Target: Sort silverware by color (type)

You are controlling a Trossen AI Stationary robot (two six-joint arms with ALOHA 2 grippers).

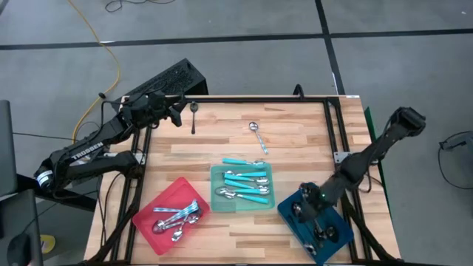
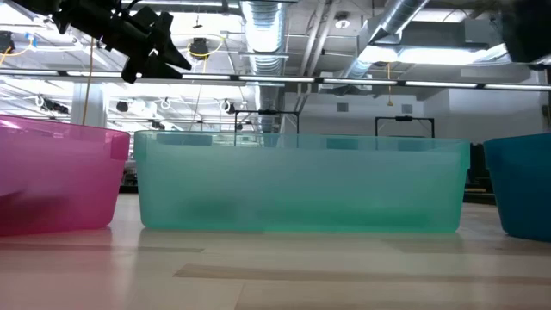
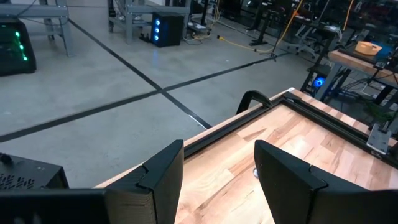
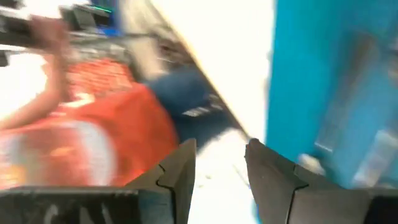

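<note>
Wooden table, seen from above, carries three trays in a row across the lower half of the frame: a red tray at lower left holding silver spoons, a teal tray at centre holding turquoise-handled spoons, and a blue tray at lower right holding dark spoons. One turquoise spoon lies just above the teal tray's upper edge. Two more pieces lie loose on the bare wood nearer the top: a dark spoon at upper left and a silver spoon just right of it, well apart from the trays. Left end effector hovers at the upper left corner of the table, beside the dark spoon, its fingers apart and holding nothing. Right end effector sits over the blue tray at lower right; its fingers stand apart with nothing visible between them in the blurred wrist view. Low view shows the three tray walls side by side at table height.
</note>
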